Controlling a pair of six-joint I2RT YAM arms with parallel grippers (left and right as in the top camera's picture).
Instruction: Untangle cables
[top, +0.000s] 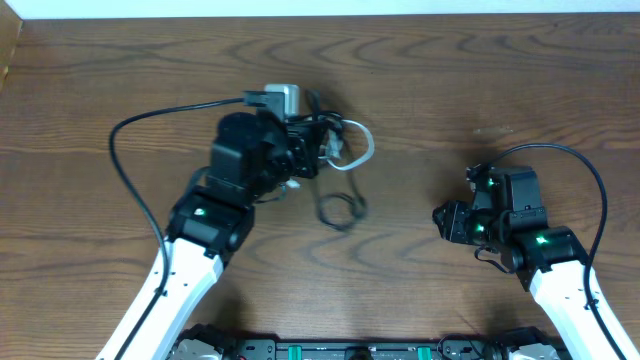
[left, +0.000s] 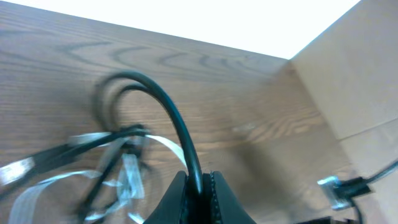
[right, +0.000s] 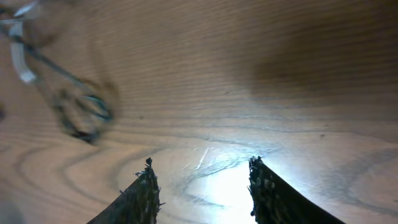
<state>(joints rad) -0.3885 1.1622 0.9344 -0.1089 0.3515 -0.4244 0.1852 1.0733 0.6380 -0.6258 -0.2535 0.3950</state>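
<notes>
Left pincer (left: 200, 194): you will find its jaws pressed together on a black cable (left: 166, 106). The cable leaves the grip, rises away from the fingertips in a tall arch and comes down into the hanging bundle ahead and to the left of the pincer. Ahead-left of the same fingertips, a white cable (left: 127, 171), flat and pale, hangs looped with further thin black strands. This area is blurred, so you cannot tell which strand crosses which.

From overhead, note that the left pincer (top: 305, 150) sits inside the bundle of cables (top: 330, 140). A pale loop (top: 370, 148) lies just to its right. A small black loop (top: 340, 212) hangs in the air nearer the robot base, apart from the fingers.

Right pincer (right: 202, 183): its jaws stand moderately apart and hold nothing; only bare, brightly lit wood shows between them. From this pincer, the cables (right: 74, 112) lie well ahead and to the left, blurred. Overhead, the right pincer (top: 443, 218) is well apart from the bundle.
</notes>
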